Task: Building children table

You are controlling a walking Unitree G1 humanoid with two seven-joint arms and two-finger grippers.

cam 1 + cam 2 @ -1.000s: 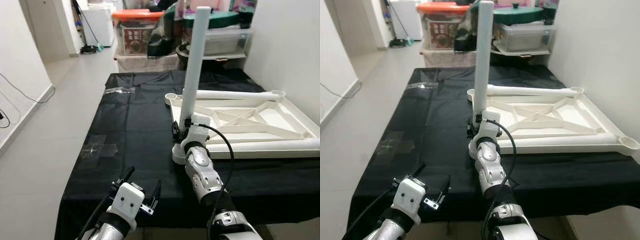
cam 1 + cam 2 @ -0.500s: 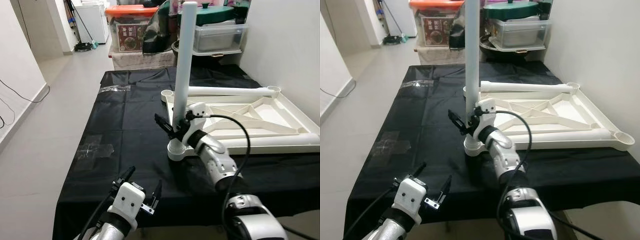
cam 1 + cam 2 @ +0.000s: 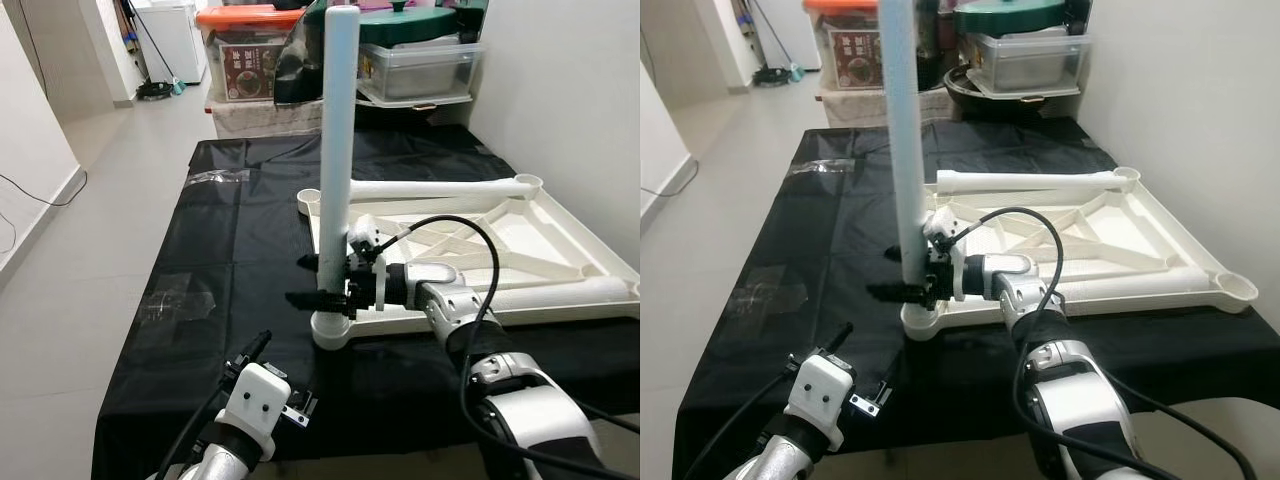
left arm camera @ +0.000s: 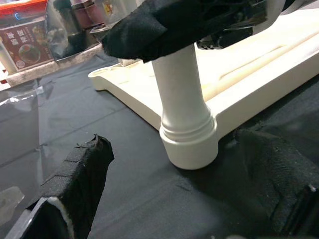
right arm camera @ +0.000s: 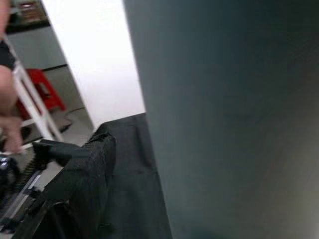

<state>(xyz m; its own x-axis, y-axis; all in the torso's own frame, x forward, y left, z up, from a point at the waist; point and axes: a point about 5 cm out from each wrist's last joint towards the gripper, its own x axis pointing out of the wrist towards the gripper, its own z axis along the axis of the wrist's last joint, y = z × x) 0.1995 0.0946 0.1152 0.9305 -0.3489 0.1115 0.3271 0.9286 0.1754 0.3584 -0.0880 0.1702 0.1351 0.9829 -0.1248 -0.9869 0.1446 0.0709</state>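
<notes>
An upside-down white tabletop [image 3: 560, 215] lies on a table draped in black cloth [image 3: 230, 250]. A white table leg [image 3: 338, 150] stands upright in its near left corner socket [image 4: 189, 144]. My right gripper [image 3: 318, 280] reaches in level from the right and is open around the leg low down, one finger in front and one behind. Two more white legs lie flat on the tabletop, one along the far edge [image 3: 440, 188] and one along the near edge [image 3: 560, 292]. Low at the table's near edge, my left gripper [image 3: 280, 378] is open and empty, facing the socket.
Storage boxes with orange [image 3: 250, 18] and green [image 3: 420, 25] lids are stacked beyond the table's far end. A white wall [image 3: 570, 90] runs close on the right. Open grey floor [image 3: 110, 200] lies to the left. A patch of clear tape [image 3: 180, 298] is stuck on the cloth.
My right gripper has turned at the upright leg, from reaching in from the near side to reaching in level from the right. The camera has shifted. The left gripper has stayed put.
</notes>
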